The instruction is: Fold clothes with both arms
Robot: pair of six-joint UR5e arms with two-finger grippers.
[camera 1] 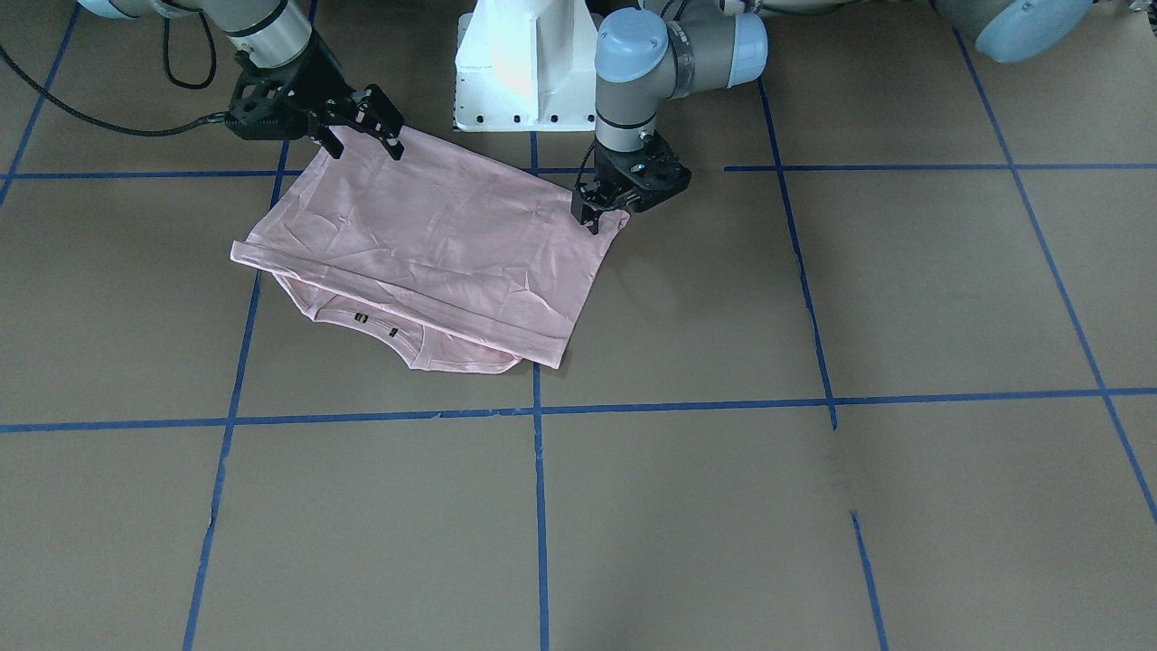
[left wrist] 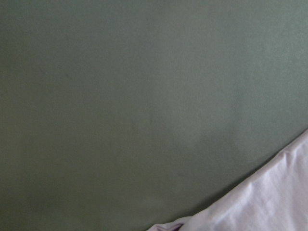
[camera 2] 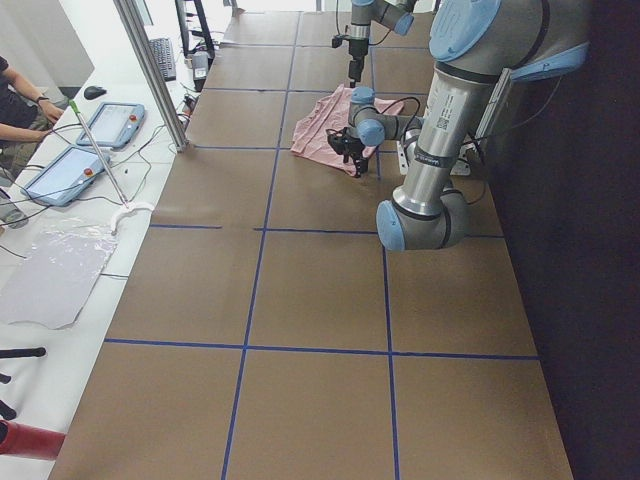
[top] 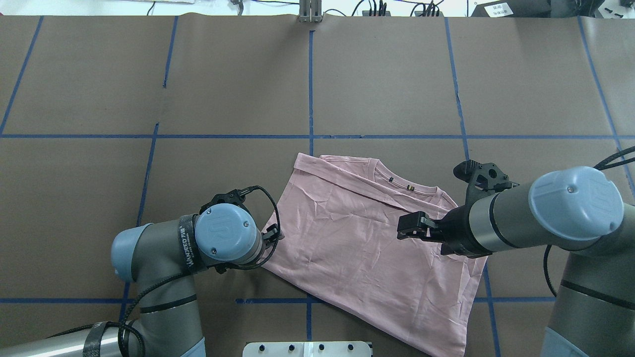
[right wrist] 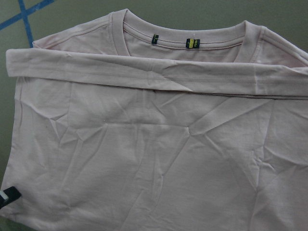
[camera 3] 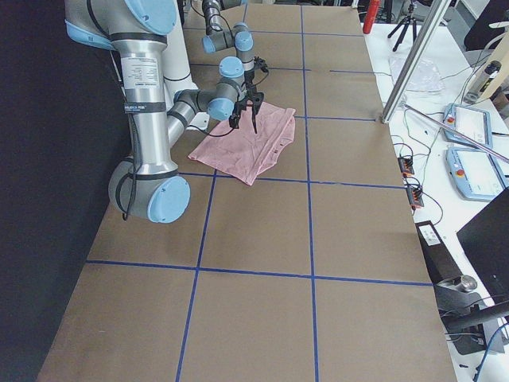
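The pale pink T-shirt [camera 1: 434, 244] [top: 357, 238] lies folded on the brown table, collar and yellow neck label [right wrist: 192, 44] at its far edge and a folded band across below the collar. My right gripper [camera 1: 362, 136] [top: 412, 227] hovers open over the shirt's near right part with nothing between its fingers. One black fingertip [right wrist: 7, 197] shows low in the right wrist view. My left gripper [camera 1: 592, 215] [top: 273, 235] sits low at the shirt's left edge. Its wrist hides the fingers, so I cannot tell if they grip cloth. The left wrist view shows only table and a shirt corner [left wrist: 269, 202].
The white pedestal base [camera 1: 524, 72] stands just on the near side of the shirt. Blue tape lines [top: 310, 84] grid the table. In the exterior left view a person [camera 2: 15, 100] sits at a side bench with tablets [camera 2: 110, 125]. Control pendants [camera 3: 469, 127] lie beyond the table's far side.
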